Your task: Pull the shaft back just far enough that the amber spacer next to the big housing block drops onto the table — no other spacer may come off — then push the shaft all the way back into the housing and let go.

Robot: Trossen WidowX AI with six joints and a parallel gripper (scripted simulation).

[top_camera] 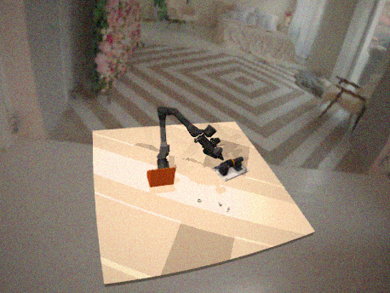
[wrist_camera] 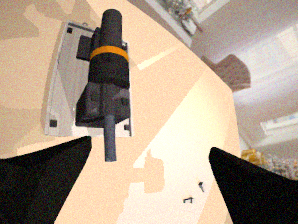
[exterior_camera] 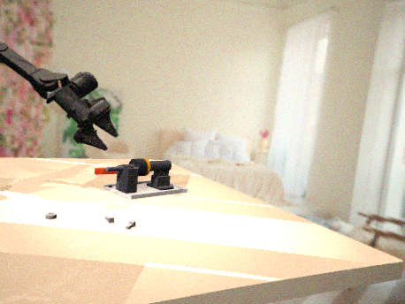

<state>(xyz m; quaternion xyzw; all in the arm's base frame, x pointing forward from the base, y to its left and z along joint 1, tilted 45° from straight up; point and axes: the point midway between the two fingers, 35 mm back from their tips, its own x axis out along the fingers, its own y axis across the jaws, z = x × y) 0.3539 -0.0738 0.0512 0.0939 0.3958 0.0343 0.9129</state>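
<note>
The amber spacer [top_camera: 232,163] [exterior_camera: 148,165] [wrist_camera: 109,51] is a thin ring in line on the fixture, between a wide dark cylinder [exterior_camera: 139,167] [wrist_camera: 108,71] and a narrower dark cylinder [exterior_camera: 162,165] [wrist_camera: 112,25]. The shaft [exterior_camera: 113,168] [wrist_camera: 110,142] is a blue-grey rod sticking out of the near dark block [exterior_camera: 127,178] [wrist_camera: 95,105]. Both supports stand on a light base plate [exterior_camera: 143,191] [wrist_camera: 62,100]. Other spacers cannot be told apart. My gripper [top_camera: 220,157] [exterior_camera: 111,142] [wrist_camera: 151,148] is open and empty, above and short of the shaft's free end, which lies nearer the left finger in the wrist view.
A red handle [exterior_camera: 102,171] shows behind the shaft in the exterior view. Small dark parts [top_camera: 199,200] [exterior_camera: 50,216] [wrist_camera: 188,200] lie on the table in front of the fixture. An orange-red panel [top_camera: 161,177] stands by the arm's base.
</note>
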